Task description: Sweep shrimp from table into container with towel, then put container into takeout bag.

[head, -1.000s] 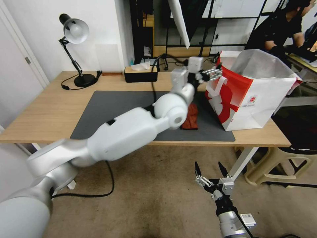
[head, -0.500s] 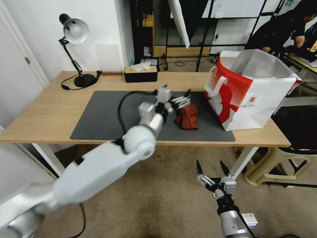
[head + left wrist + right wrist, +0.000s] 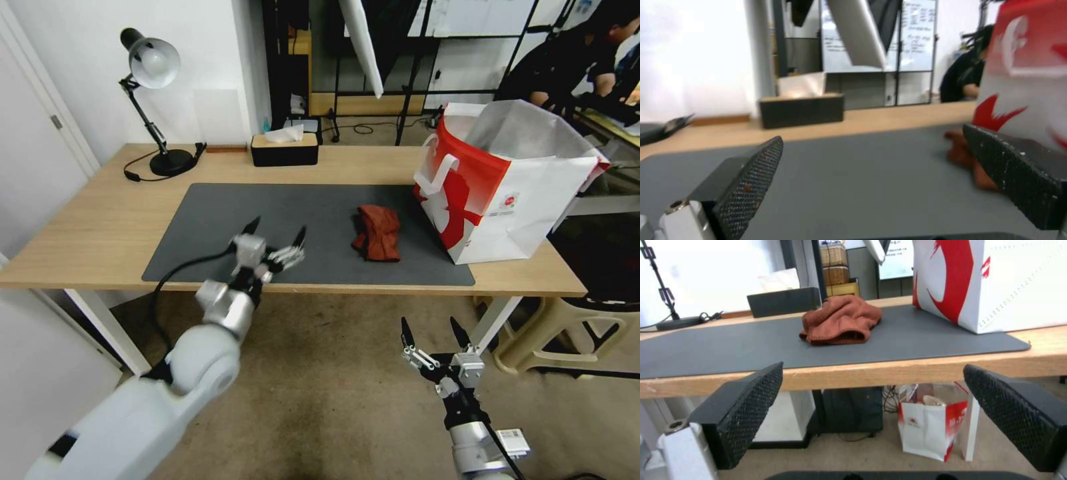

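Rust-brown towel (image 3: 378,231) lies bunched on our tabletop's (image 3: 100,220) grey mat (image 3: 220,213), just beside the red-and-white takeout bag (image 3: 507,193). Our left hand (image 3: 275,235) hovers released over the mat's near edge; our right hand (image 3: 432,331) hangs released in front of the tabletop.

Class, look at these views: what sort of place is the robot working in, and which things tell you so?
Probably an office or lab workroom. A wooden table carries a desk lamp and tissue box, with a written-on whiteboard in the room behind.
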